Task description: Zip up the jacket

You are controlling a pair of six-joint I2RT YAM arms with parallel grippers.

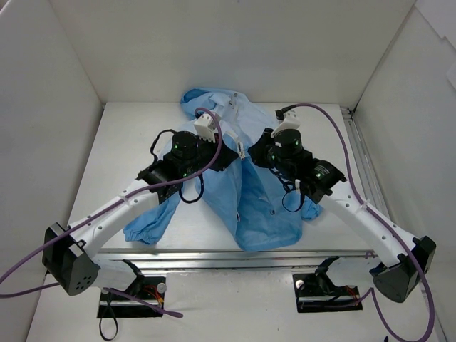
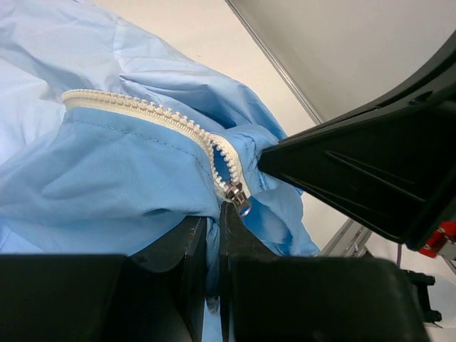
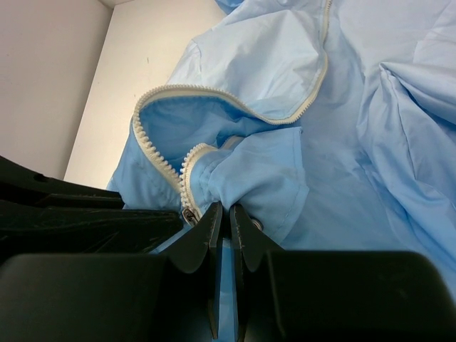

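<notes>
The light-blue jacket [image 1: 249,199] lies crumpled in the middle of the table, hood to the back. Its white zipper [image 2: 142,108] is open above the metal slider [image 2: 239,196]. My left gripper [image 2: 214,222] is shut on a fold of the jacket fabric just below the slider. My right gripper [image 3: 229,212] is shut on a bunched fold of the jacket beside the zipper's lower end [image 3: 189,214]. In the top view the left gripper [image 1: 229,152] and the right gripper [image 1: 254,152] meet tip to tip over the jacket's front, holding it well up off the table.
White walls enclose the table [image 1: 128,142] on three sides. A metal rail [image 1: 360,157] runs along the right edge. A sleeve with a gathered cuff [image 1: 146,229] lies at the front left. Purple cables arc over both arms.
</notes>
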